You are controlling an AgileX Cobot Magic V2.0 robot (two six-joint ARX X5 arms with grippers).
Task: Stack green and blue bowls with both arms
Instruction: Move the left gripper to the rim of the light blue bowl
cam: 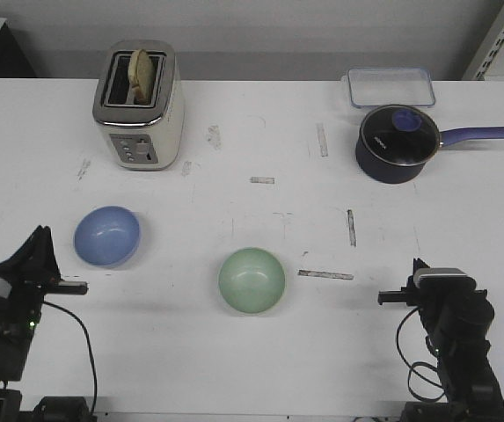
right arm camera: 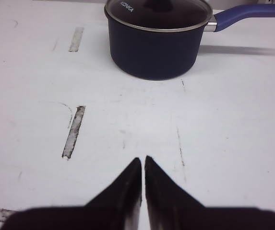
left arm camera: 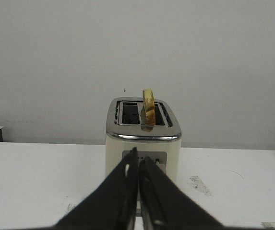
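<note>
White tabletop point(cam: 260, 132), blue bowl point(cam: 107, 236) and green bowl point(cam: 252, 280) apart: both my jaws clenched, empty; must spread before gripping rims.

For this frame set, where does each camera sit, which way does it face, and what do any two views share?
Front: high behind the robot, looking forward over the table; both arms show, blue bowl and green bowl between them.
Left wrist: on the left arm, facing the toaster; shut left end effector shows.
Right wrist: on the right arm, facing the saucepan; shut right end effector shows.
Shared: front also sees toaster and saucepan.
</note>
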